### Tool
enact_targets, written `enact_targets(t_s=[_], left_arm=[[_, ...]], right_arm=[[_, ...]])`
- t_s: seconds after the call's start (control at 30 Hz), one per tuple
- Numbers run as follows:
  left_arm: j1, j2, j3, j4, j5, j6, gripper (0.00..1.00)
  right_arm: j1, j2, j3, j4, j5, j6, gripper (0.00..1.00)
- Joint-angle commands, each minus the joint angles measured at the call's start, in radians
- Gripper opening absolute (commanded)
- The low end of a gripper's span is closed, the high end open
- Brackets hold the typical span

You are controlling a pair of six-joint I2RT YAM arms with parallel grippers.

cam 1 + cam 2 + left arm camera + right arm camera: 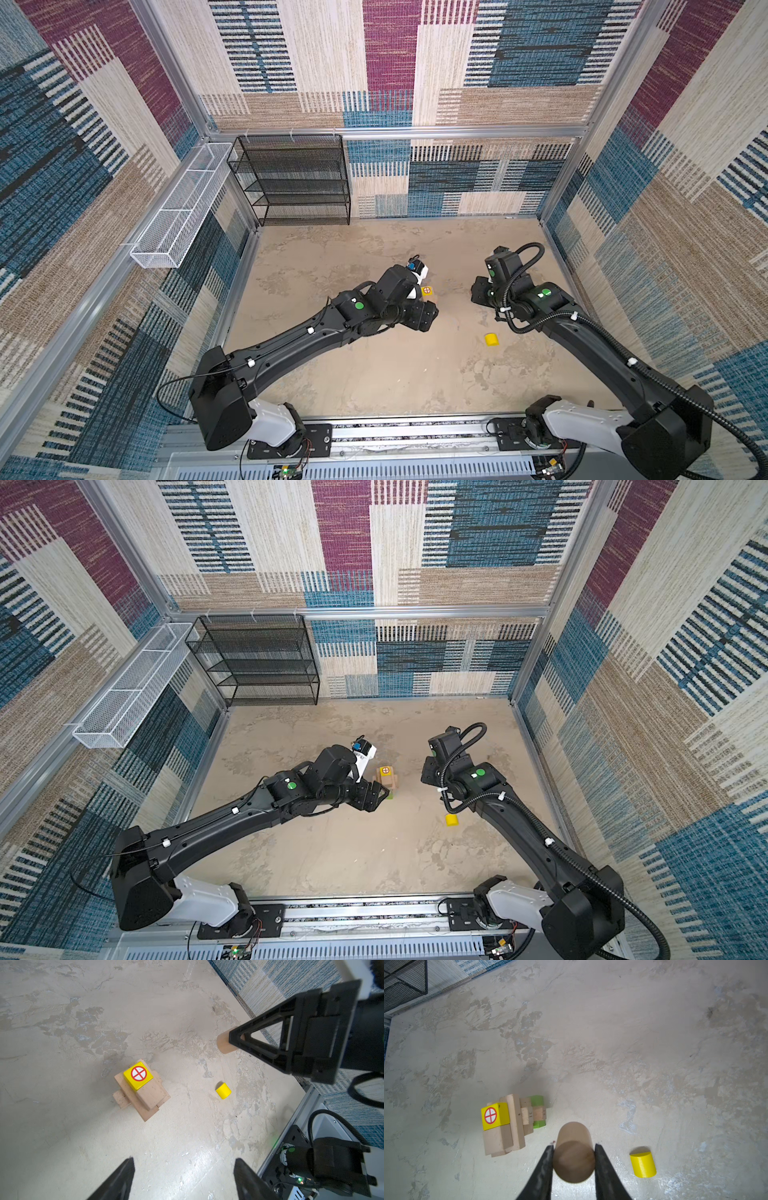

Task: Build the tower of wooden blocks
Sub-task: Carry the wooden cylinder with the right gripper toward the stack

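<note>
Describer: Mottled beige bench (332, 854) inside a cell walled with patchwork carpet, with a black wire shelf (257, 663) at the far left corner. Near the bench's middle stands the wood block tower (387, 782). It is tan bricks (517, 1124) laid crosswise over a green block (537, 1100), with a red-marked yellow cube (138, 1075) on top.

Listener: What are the hands doing?

Describer: The right gripper (574, 1146) is clamped across the curved side of a tan round piece (573, 1165), seemingly raised off the bench and near the tower. The left gripper (184, 1160) has its jaws spread, with nothing between them. A yellow cylinder (452, 820) lies loose toward the front edge, apart from the tower.

Listener: How will that round piece handle?

Describer: Probably light, stiff and smooth. Being round, it could twist or slip between flat pads, so a hold across its middle looks soundest. It should be set on a flat end, or it may roll. The tower is only loose stacking, so a nudge would likely shift it.

Listener: Anything unclear?

Describer: In a top view the left arm covers all of the tower except the cube (427, 290). In both top views the right gripper's fingertips hide beneath its wrist. The green block is mostly covered, and I cannot count the brick layers.
</note>
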Motion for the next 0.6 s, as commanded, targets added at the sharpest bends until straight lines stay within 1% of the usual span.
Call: enact_targets(t_s=[0.0, 0.57], left_arm=[[0.005, -0.015, -0.009, 0.007, -0.02, -0.01, 0.8], [0.029, -0.044, -0.025, -0.02, -0.035, -0.02, 0.8]], right_arm=[[0.022, 0.025, 0.028, 0.016, -0.014, 0.015, 0.0], [0.114, 0.124, 0.101, 0.011, -0.013, -0.014, 0.0]])
